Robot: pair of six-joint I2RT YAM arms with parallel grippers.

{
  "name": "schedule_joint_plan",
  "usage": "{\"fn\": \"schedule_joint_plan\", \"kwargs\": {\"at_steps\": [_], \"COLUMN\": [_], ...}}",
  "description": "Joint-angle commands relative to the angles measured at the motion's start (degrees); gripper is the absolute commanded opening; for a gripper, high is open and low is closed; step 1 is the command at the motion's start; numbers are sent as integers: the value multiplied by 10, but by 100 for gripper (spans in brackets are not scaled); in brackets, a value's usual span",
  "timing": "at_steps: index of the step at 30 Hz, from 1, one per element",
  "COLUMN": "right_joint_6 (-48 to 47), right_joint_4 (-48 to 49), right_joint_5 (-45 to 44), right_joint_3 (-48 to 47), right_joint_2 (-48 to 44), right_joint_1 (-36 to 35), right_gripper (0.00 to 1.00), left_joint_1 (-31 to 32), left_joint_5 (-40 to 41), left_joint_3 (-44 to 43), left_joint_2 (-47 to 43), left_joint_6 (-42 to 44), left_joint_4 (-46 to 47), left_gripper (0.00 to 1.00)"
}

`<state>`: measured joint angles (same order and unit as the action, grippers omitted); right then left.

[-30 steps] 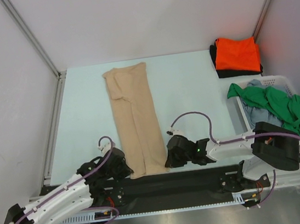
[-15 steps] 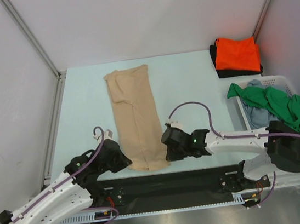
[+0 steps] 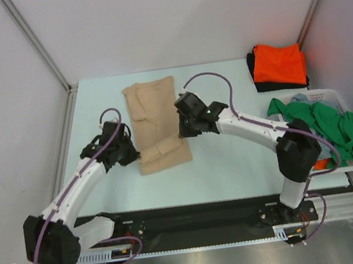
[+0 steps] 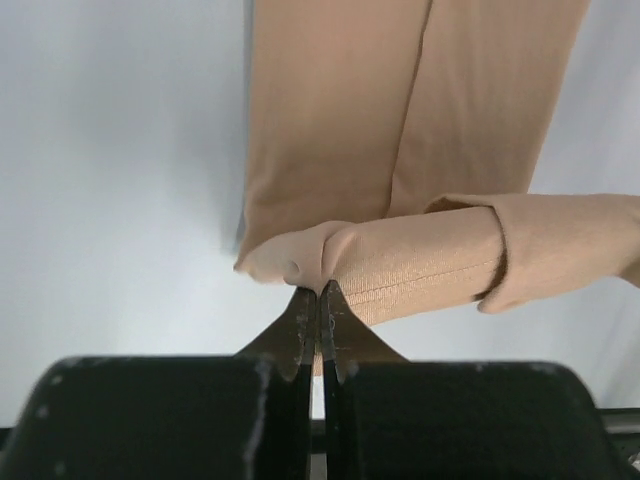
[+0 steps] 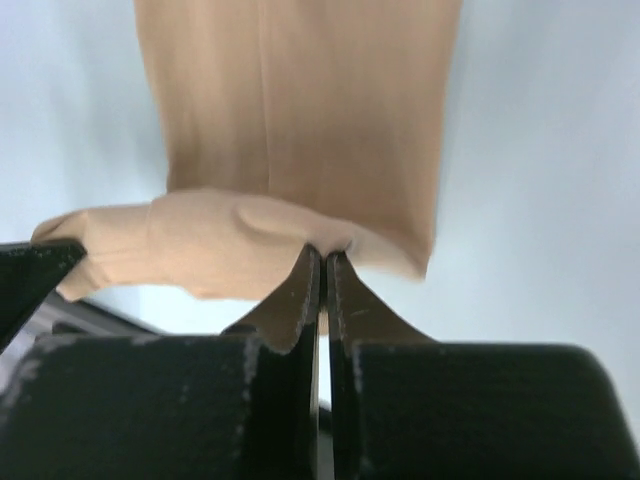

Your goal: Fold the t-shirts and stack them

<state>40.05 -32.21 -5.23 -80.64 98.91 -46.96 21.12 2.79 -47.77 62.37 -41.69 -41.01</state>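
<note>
- The tan t-shirt (image 3: 152,106) is lying lengthwise on the pale tabletop (image 3: 232,160), with its near end lifting and doubling back over itself in a loose roll.
- The left claw (image 3: 134,156) is gripping the left corner of that raised end. The left wrist view is showing it clamped tight on the cloth.
- The right claw (image 3: 182,132) is holding the right corner in the same way, clamped on fabric that is bunching just above it.
- The orange t-shirt (image 3: 278,64) is sitting folded on top of the black t-shirt (image 3: 253,73) at the far right corner.
- The green t-shirt (image 3: 332,126) and the grey-blue t-shirt (image 3: 298,100) are spilling out of the white basket (image 3: 327,92) at the right edge.
</note>
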Motion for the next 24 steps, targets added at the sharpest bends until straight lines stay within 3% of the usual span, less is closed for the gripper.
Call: {"fn": "schedule_joint_plan", "kwargs": {"at_steps": [1, 13, 24], "right_joint_6": [-66, -97, -110], "right_joint_4": [-27, -52, -68], "right_joint_5": [31, 96, 138], "right_joint_3": [-79, -250, -348], "right_joint_2": [60, 219, 312], "right_joint_1": [37, 107, 136], "right_gripper": [0, 0, 2], "left_joint_1": [-45, -94, -122], "left_joint_5": [-45, -57, -66], "left_joint_3": [-57, -205, -283], "left_joint_2": [68, 284, 397], "left_joint_6": [65, 96, 99], "left_joint_4": [51, 74, 67], "left_gripper": [0, 0, 2]}}
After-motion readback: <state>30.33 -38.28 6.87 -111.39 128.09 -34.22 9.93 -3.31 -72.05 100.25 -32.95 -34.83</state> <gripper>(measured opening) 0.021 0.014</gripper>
